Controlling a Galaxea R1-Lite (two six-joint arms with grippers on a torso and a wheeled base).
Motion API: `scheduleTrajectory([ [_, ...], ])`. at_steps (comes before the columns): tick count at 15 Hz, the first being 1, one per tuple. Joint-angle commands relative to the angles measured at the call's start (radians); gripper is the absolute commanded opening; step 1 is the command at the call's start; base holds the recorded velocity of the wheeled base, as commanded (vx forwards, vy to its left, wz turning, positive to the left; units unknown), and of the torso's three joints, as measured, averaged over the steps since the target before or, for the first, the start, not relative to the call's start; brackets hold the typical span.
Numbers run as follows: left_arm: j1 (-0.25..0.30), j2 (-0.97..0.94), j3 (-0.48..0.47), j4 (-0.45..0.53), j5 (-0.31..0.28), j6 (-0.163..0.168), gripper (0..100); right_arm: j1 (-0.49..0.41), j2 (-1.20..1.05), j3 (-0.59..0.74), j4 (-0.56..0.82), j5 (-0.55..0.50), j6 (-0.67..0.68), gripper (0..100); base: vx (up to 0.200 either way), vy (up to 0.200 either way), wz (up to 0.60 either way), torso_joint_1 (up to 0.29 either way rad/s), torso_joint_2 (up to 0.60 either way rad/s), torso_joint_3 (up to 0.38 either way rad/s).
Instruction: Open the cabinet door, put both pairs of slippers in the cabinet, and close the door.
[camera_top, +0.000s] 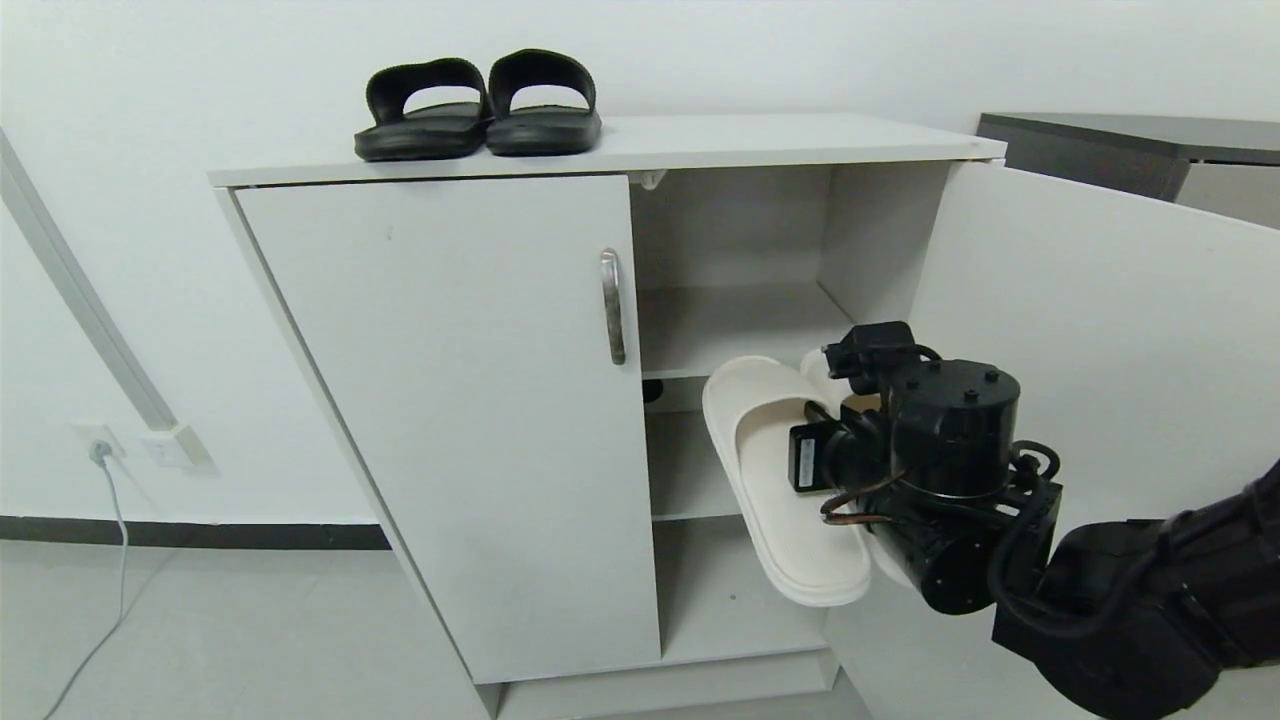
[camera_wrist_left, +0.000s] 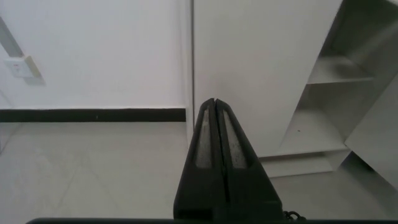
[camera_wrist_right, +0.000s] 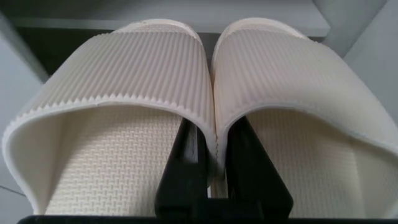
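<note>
As it clamps tight, right end effector (camera_wrist_right: 212, 163) holds white slippers (camera_wrist_right: 124, 68).

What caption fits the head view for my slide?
Right tool holds the white slippers at the open cabinet; black slippers sit on top.

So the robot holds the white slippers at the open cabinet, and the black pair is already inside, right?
No. The head view shows the black pair on top of the cabinet, not inside. The right gripper does hold the white slippers at the open cabinet.
</note>
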Motion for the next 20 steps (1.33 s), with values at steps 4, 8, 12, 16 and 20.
scheduleTrajectory([
  [4, -0.001, 0.003, 0.0, 0.0, 0.0, 0.001, 0, 0.002, -0.003, -0.104, 0.125, 0.005, 0.002, 0, 0.0, 0.0, 0.0, 0.0, 0.0, 0.0],
  [8, -0.001, 0.003, 0.0, 0.0, 0.0, 0.001, 0, 0.002, 0.019, -0.278, 0.266, 0.005, 0.014, 0, 0.0, 0.0, 0.0, 0.0, 0.0, 0.0],
  [12, -0.001, 0.003, 0.0, 0.0, 0.0, 0.001, 0, 0.0, 0.049, -0.348, 0.311, 0.005, 0.014, 0, 0.0, 0.0, 0.0, 0.0, 0.0, 0.0],
  [16, -0.001, 0.003, 0.0, 0.001, 0.0, 0.001, 0, -0.006, 0.055, -0.348, 0.314, 0.005, 0.016, 0, 0.2, 0.0, 0.0, -0.005, 0.0, 0.001],
  [20, -0.001, 0.003, 0.0, 0.001, 0.0, 0.001, 0, -0.007, 0.057, -0.348, 0.314, 0.005, 0.014, 0, 0.2, 0.0, 0.0, 0.004, 0.0, 0.006],
])
